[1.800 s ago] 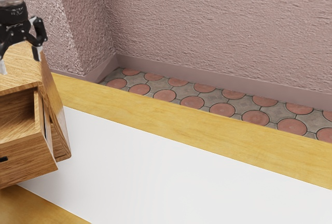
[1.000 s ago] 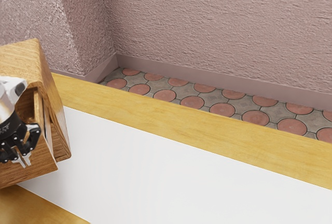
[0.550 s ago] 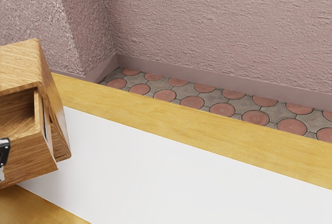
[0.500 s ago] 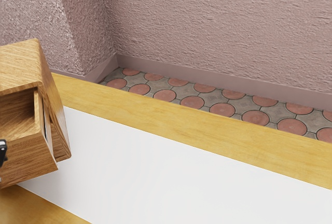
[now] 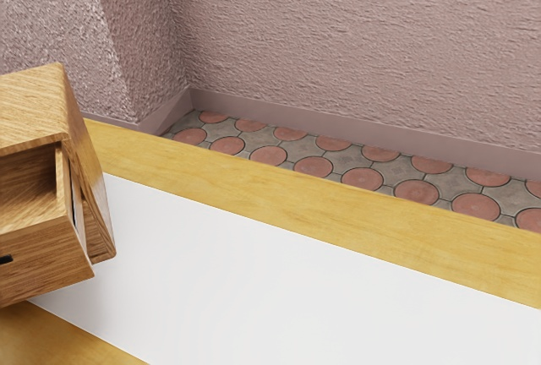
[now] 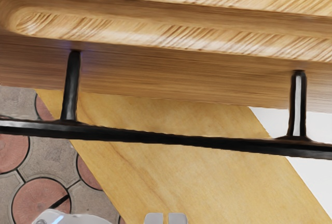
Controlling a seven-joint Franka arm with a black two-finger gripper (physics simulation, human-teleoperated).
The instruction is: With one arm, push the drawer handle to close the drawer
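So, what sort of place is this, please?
It looks like a simulated indoor room, perhaps in a home: rough pinkish walls, a patterned tile floor, and a wooden cabinet with its drawer open.

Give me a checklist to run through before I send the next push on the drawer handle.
1. Drawer needs closing: ok; its front stands out from the cabinet.
2. Gripper shut for pushing: ok; its fingertips are together but for a thin gap.
3. Tips between the handle's two posts, lengthwise: ok in the wrist view.
4. Tips against the handle: not ok; the wrist view shows them apart from its bar.
5. Nothing inside to jam the drawer: cannot tell; the exterior view's left edge cuts off part of the inside.
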